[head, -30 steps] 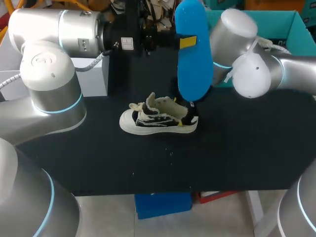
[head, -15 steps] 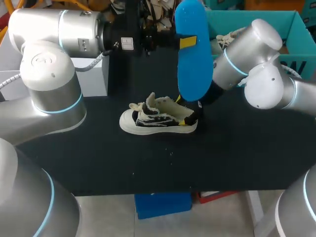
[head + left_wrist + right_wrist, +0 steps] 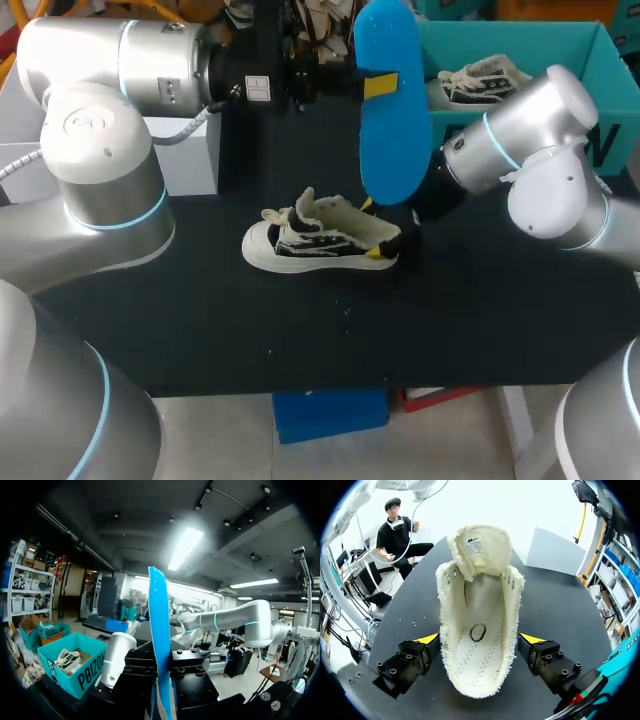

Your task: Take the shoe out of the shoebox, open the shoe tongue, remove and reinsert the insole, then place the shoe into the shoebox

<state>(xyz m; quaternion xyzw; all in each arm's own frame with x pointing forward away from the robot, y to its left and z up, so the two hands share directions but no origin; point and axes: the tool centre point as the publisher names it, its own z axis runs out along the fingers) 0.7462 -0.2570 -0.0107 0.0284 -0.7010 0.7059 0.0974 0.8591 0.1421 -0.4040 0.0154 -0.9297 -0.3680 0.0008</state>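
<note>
A white, black-striped shoe (image 3: 320,240) lies on the black table (image 3: 200,320), toe to the left and tongue pulled up. In the right wrist view the shoe (image 3: 480,625) shows its open mouth without the insole. My right gripper (image 3: 480,639) stands open with one yellow fingertip on each side of the heel; in the head view it sits low at the heel (image 3: 392,236). My left gripper (image 3: 376,86) is shut on the blue insole (image 3: 393,110), held upright above and behind the shoe. In the left wrist view the insole (image 3: 160,645) is edge-on between the fingers.
The teal shoebox (image 3: 520,32) stands at the back right with a second shoe (image 3: 482,80) inside; the left wrist view also shows this shoebox (image 3: 80,672). A white box (image 3: 185,155) stands at the back left of the table.
My right arm has swung out to the right while its open gripper stayed at the shoe's heel, uncovering the shoe in the box. The left arm and the insole stayed still.
</note>
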